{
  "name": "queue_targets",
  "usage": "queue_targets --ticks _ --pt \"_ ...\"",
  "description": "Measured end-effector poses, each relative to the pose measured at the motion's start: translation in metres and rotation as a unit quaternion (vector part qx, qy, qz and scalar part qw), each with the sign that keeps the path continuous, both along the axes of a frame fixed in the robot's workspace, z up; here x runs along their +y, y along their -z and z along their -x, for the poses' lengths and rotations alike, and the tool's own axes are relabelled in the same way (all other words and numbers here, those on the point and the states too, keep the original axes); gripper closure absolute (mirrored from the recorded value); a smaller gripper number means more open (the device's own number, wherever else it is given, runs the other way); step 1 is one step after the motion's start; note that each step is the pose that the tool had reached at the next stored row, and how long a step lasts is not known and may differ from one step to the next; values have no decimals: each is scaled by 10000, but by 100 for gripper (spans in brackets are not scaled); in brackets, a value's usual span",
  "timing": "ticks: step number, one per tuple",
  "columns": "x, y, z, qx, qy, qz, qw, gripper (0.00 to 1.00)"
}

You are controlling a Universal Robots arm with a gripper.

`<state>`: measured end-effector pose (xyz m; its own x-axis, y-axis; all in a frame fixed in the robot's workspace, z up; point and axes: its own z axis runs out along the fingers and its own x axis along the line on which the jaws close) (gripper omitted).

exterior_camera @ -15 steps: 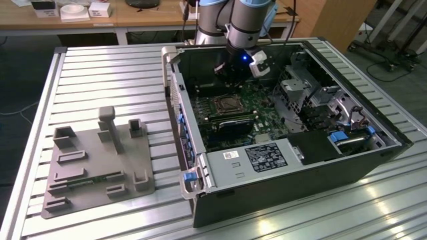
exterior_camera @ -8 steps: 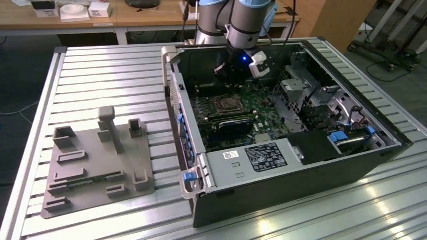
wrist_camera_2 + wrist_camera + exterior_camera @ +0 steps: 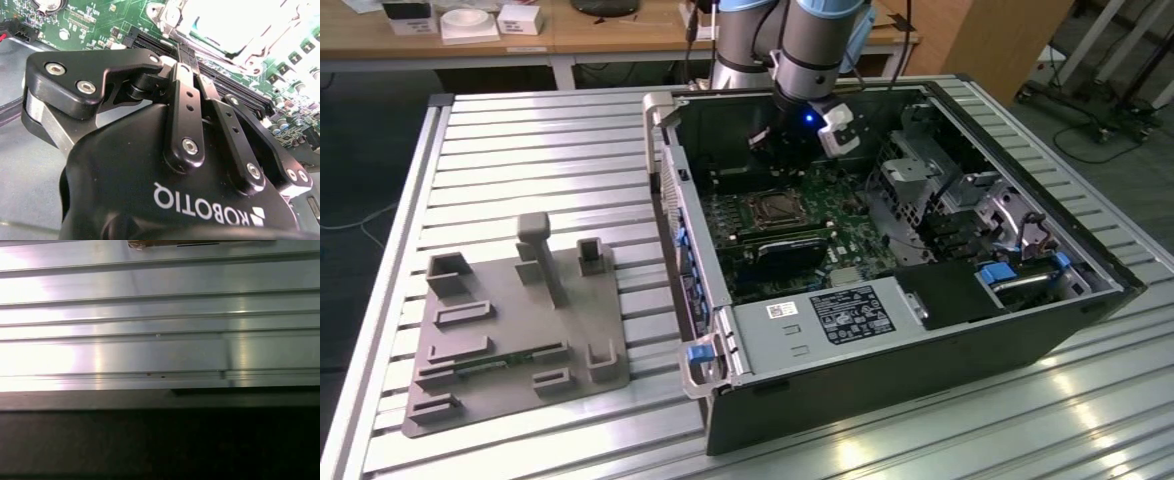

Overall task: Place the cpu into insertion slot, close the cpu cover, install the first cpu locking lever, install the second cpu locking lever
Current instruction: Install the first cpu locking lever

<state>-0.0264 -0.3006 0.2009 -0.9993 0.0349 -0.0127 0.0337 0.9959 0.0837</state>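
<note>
We see the arm reach down from the far side into the open computer case (image 3: pixel 894 300), which lies on its side on the slatted metal table (image 3: pixel 534 160). The hand (image 3: pixel 781 135) hangs inside the rear part of the case, above the green circuit board (image 3: pixel 834 195) and clear of it. In the exterior view it is dark against the dark interior. In the second wrist view the hand (image 3: pixel 175 75) shows from behind, as a black body with black link bars that run together towards the board. Its tips are hard to make out there, but the hand is shut. We see nothing held in it, and it touches nothing that we can make out.

The insertion slot (image 3: pixel 774 210) sits on the board near the middle of the case. It is a square with a silvery rim and a darker centre, and it lies apart from the hand, on the side towards the case's front. In the second wrist view the insertion slot (image 3: pixel 230 25) lies beyond the hand and is washed out by glare. Long dark memory slots (image 3: pixel 150 44) lie between it and the hand. We cannot tell whether the cpu lies in the slot, nor how the cpu cover stands.

A grey fixture plate (image 3: pixel 507 330) with upright blocks lies on the table, at the exterior view's left of the case. The first wrist view shows the table (image 3: pixel 160 340) and its bright slats, with a dark band beside them.
</note>
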Motion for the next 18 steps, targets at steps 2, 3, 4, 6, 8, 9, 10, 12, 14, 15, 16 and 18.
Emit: queue_targets --ticks 2,3,4,6,8,9,10,12,14,15,16,18 --pt "0 1 0 0 0 3 10000 90" --pt "0 1 0 0 0 6 10000 90" --pt "0 2 0 0 0 7 10000 90" --pt "0 3 0 0 0 12 10000 90" --pt "0 4 0 0 0 20 10000 90" --pt "-1 4 0 0 0 24 10000 90" --pt "-1 4 0 0 0 27 10000 90" --pt "-1 4 0 0 0 32 10000 90" --pt "-1 4 0 0 0 37 10000 90" --pt "-1 4 0 0 0 40 10000 90" --pt "-1 4 0 0 0 42 10000 90" --pt "-1 1 0 0 0 43 10000 90"
